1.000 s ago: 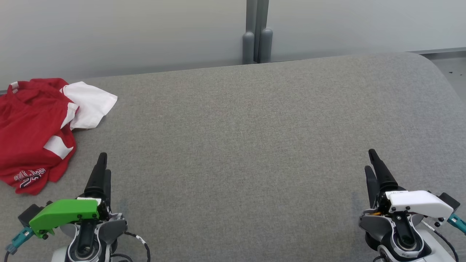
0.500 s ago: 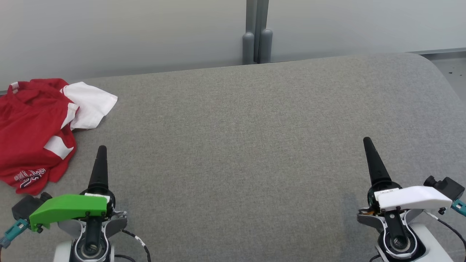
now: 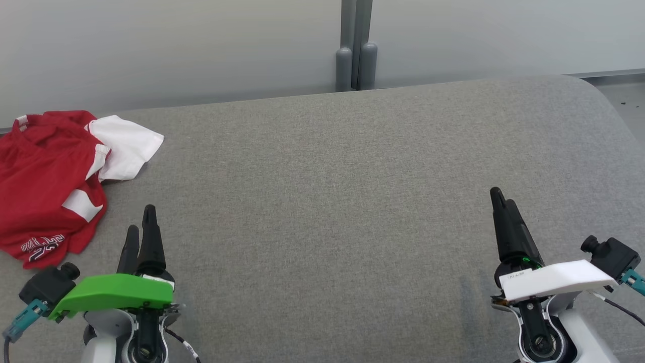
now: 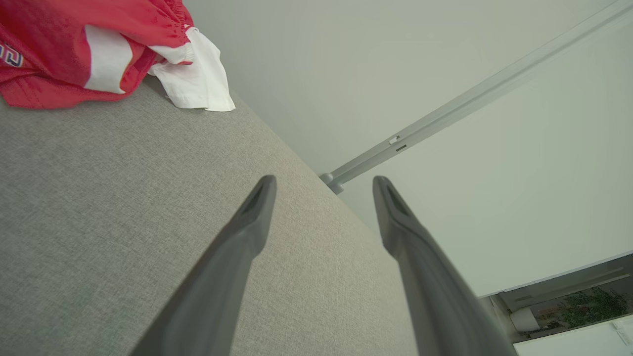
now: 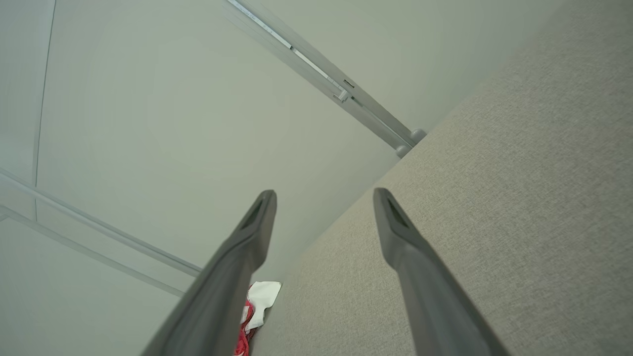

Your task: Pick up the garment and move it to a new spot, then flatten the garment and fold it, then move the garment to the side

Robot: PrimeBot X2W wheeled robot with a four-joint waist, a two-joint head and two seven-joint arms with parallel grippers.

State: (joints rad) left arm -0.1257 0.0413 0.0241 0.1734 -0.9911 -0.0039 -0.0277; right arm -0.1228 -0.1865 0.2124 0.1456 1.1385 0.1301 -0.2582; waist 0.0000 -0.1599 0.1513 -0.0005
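Pick-up not yet begun. The red-and-white garment (image 3: 45,181) lies crumpled at the far left edge of the grey padded surface (image 3: 322,166), touching neither gripper. The left gripper (image 3: 140,219) and right gripper (image 3: 503,196) are both wide and empty. My plan is to reach with the left and pinch a raised red fold, not the flat white flap.

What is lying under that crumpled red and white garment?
The crumpled red and white garment rests on the grey fabric-covered surface, near its left edge. Its bunched folds cover whatever might lie beneath them, so nothing else can be confirmed there.
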